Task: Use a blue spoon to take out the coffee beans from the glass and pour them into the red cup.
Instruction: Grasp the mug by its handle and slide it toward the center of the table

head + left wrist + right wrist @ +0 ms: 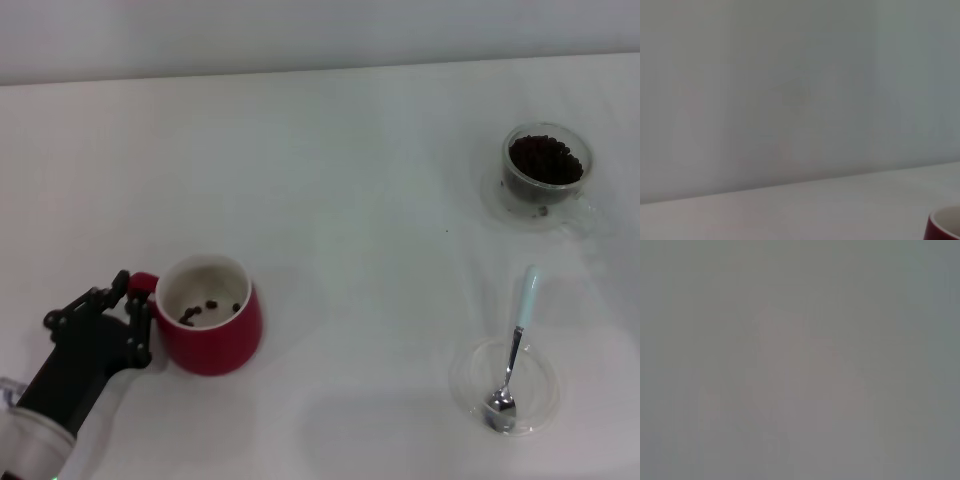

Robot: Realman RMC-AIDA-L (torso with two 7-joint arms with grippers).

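Blue spoon point(517, 345), a small teaspoon w/ shiny metal bowl and pale light-blue handle, lies w/ its bowl in a flat clear round dish point(470, 395) near the table's front right, handle sticking out over the rim toward the glass. Nothing holds it; the dish looks like a rest to keep the bowl off the table.

Coffee beans point(545, 160), small, dark, oval, fill the glass point(545, 170), a small clear rounded cup w/ clear side handle, at back right, near the spoon. A few beans already sit in the red cup point(210, 318), a squat glossy deep-red mug w/ white interior, well apart at front left.

Left gripper point(138, 312), black and jointed, is at the mug's loop handle; fingers seem clamped on it, prob. to move the mug into place for pouring. Left wrist view catches only a sliver of the red rim.

Right gripper not in view; its wrist view shows only a blank grey field.

White table point(350, 150) is smooth and matte.
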